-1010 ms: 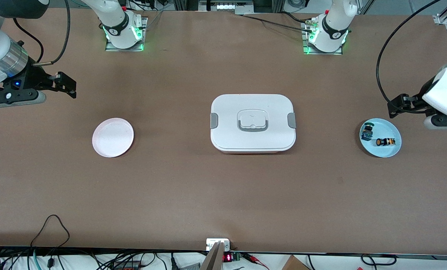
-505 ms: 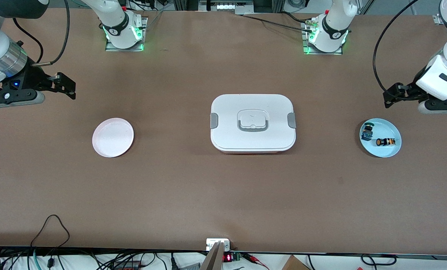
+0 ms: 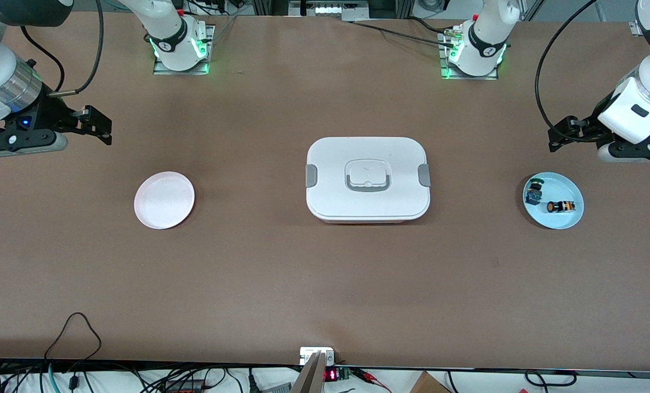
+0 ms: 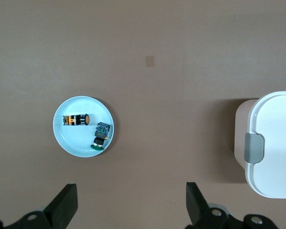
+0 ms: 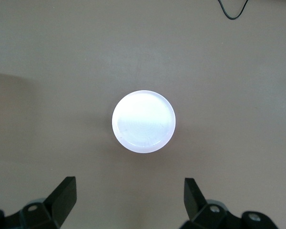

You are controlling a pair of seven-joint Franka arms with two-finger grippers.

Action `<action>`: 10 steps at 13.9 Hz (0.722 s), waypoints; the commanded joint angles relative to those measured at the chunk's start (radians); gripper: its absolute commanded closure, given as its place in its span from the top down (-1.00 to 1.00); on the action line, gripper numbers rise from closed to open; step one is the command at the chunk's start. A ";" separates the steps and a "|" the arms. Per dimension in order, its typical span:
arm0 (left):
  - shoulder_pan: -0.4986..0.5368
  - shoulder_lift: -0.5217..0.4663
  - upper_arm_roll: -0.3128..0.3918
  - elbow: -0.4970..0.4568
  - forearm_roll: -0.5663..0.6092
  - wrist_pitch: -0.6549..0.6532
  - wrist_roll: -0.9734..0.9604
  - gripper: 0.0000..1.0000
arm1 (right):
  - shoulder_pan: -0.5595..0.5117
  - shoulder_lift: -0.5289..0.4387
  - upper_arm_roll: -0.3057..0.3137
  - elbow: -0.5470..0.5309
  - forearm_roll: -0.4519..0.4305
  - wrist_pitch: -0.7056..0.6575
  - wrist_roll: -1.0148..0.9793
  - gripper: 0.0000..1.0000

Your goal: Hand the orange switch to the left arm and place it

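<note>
The orange switch (image 3: 560,207) lies on its side in a light blue dish (image 3: 570,218) at the left arm's end of the table, beside a green-capped switch (image 3: 533,190). It also shows in the left wrist view (image 4: 76,119). The white box (image 3: 367,178) stands at the table's middle. My left gripper (image 3: 558,136) is open and empty, up in the air over bare table beside the blue dish. My right gripper (image 3: 100,126) is open and empty, up in the air over bare table near the pink plate (image 3: 164,200).
The pink plate is empty and also shows in the right wrist view (image 5: 143,121). The box's edge with a grey clip (image 4: 254,148) shows in the left wrist view. Cables and a small device (image 3: 317,356) lie along the table's edge nearest the front camera.
My left gripper has sunk a little and drifted away from the blue dish toward the robots' side and the box. My right gripper has barely moved.
</note>
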 commanded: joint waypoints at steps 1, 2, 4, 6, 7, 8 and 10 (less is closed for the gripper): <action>-0.002 -0.016 0.009 -0.010 -0.022 -0.009 0.009 1.00 | 0.004 -0.001 0.003 0.007 0.012 0.001 0.004 1.00; -0.002 -0.015 0.009 -0.010 -0.021 -0.009 0.013 1.00 | 0.004 -0.001 0.004 0.007 0.012 0.001 0.004 1.00; -0.003 -0.013 0.006 -0.002 -0.016 -0.009 0.010 1.00 | 0.004 -0.001 0.004 0.007 0.012 -0.001 0.004 1.00; -0.003 -0.004 0.006 0.008 -0.016 -0.023 0.010 1.00 | 0.004 -0.001 0.004 0.007 0.012 -0.001 0.004 1.00; -0.003 -0.004 0.006 0.008 -0.013 -0.024 0.010 1.00 | 0.004 -0.001 0.004 0.007 0.012 -0.001 0.004 1.00; -0.003 -0.004 0.006 0.010 -0.011 -0.029 0.010 1.00 | 0.004 -0.001 0.004 0.007 0.012 -0.001 0.004 1.00; -0.003 0.005 0.006 0.021 -0.011 -0.030 0.010 1.00 | 0.004 -0.001 0.004 0.007 0.012 -0.001 0.004 1.00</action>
